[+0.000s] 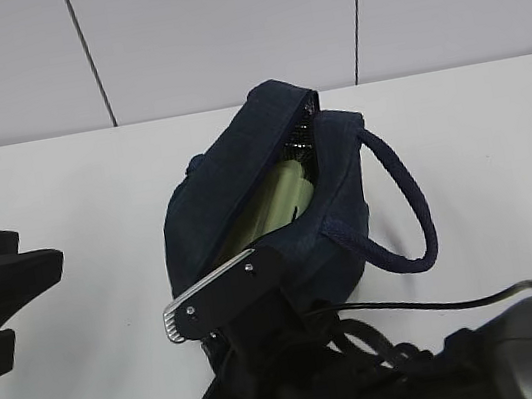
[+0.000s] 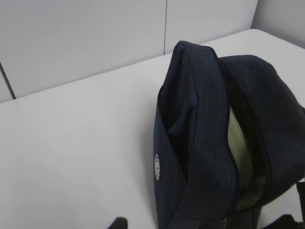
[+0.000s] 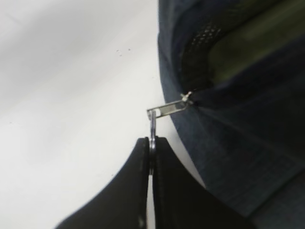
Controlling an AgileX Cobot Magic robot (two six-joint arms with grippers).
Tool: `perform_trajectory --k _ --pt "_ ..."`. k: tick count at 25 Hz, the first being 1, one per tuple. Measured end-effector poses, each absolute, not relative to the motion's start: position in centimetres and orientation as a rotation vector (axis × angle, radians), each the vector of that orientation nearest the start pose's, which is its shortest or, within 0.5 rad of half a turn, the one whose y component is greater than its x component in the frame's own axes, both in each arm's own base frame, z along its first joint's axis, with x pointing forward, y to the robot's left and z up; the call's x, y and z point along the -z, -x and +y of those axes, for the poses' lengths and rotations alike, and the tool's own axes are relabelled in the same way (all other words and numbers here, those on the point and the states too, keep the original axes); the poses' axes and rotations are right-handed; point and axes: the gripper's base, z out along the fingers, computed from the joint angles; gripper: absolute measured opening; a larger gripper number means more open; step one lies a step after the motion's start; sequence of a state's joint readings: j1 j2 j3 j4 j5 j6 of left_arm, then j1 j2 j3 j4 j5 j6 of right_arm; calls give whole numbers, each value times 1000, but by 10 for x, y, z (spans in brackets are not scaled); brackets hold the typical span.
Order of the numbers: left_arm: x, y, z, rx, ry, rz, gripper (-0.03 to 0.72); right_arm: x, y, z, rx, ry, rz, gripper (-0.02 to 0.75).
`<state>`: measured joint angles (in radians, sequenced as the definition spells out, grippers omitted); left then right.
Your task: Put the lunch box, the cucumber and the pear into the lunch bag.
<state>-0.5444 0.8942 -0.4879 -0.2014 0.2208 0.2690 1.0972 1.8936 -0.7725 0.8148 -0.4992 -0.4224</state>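
Observation:
The dark navy lunch bag (image 1: 242,178) lies in the middle of the white table with its top zipper open. The lunch box's pale green lid (image 1: 282,202) shows inside the opening, also in the left wrist view (image 2: 238,143) and the right wrist view (image 3: 248,43). My right gripper (image 3: 151,143) is shut on the zipper's metal ring pull (image 3: 152,125) at the bag's near end. My left gripper (image 1: 34,302) is open and empty, left of the bag and apart from it. The cucumber and the pear are out of view.
The bag's loop handle (image 1: 403,198) lies on the table to its right. My right arm (image 1: 373,365) and its cable fill the front edge. A white panelled wall (image 1: 220,35) closes the back of the table.

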Motion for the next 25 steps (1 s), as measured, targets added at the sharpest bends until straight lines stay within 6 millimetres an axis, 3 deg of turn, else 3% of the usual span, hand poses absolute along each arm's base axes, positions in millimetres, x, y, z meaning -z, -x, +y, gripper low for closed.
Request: perform_trajectory --k 5,14,20,25 --pt "-264 -150 -95 323 -667 1997 233 -150 -177 285 -440 707 2121 6" --pt "-263 -152 -96 327 -659 2000 228 -219 -172 264 -415 698 1968 6" --pt "-244 -163 -103 302 -702 2091 254 -241 -170 252 -371 692 1914 6" --pt "-231 -170 -113 323 -810 2193 256 -243 -169 250 -357 690 1918 6"
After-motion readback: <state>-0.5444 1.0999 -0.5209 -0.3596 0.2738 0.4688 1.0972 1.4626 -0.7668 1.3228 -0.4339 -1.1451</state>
